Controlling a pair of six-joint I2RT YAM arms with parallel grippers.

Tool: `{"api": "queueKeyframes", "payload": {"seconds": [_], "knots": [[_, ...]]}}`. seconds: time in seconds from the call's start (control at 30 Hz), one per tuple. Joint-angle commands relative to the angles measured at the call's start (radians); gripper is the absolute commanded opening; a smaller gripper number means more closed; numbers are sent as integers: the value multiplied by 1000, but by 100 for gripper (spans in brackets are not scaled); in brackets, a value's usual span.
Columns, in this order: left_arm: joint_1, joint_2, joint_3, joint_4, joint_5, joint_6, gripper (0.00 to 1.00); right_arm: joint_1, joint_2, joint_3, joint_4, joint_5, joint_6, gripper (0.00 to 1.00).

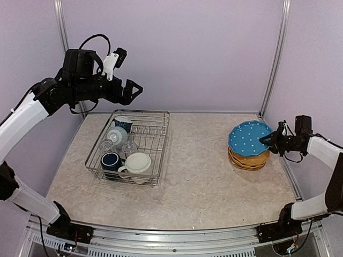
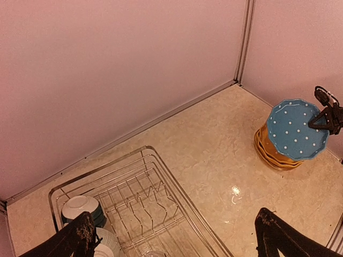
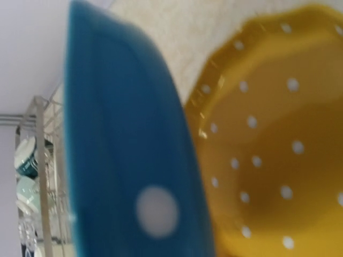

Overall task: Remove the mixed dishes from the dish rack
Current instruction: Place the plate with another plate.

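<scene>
The blue plate (image 1: 250,137) near the bench's right edge carried small white dots over a bright sky-blue glaze. The stacked plates (image 1: 247,160) beneath it were yellow-orange, and the right wrist view showed the same white dots scattered over the top one. The dish rack (image 1: 158,140) was bare silver wire. Inside it the mug (image 1: 111,160) was navy, the round dish (image 1: 138,162) beside it was cream-white, and the bowl (image 1: 123,123) at the rack's far end was dark blue-green outside and white inside. The bench (image 1: 198,182) was beige with faint marbled mottling. The left tool (image 1: 134,92) and right tool (image 1: 266,140) were black, on white arms with black joints. The walls were pale lilac.
</scene>
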Motion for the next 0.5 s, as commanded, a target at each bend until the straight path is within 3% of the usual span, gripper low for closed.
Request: {"api": "queueKeyframes", "payload": {"seconds": [0.0,0.47], "knots": [[-2,-12,-47,35,53,-27,99,-70,-4,1,-16,-130,-98,0],[-27,-4,-68,33,-3,12,99,-110,117,47,-60,-66,-213,5]]}}
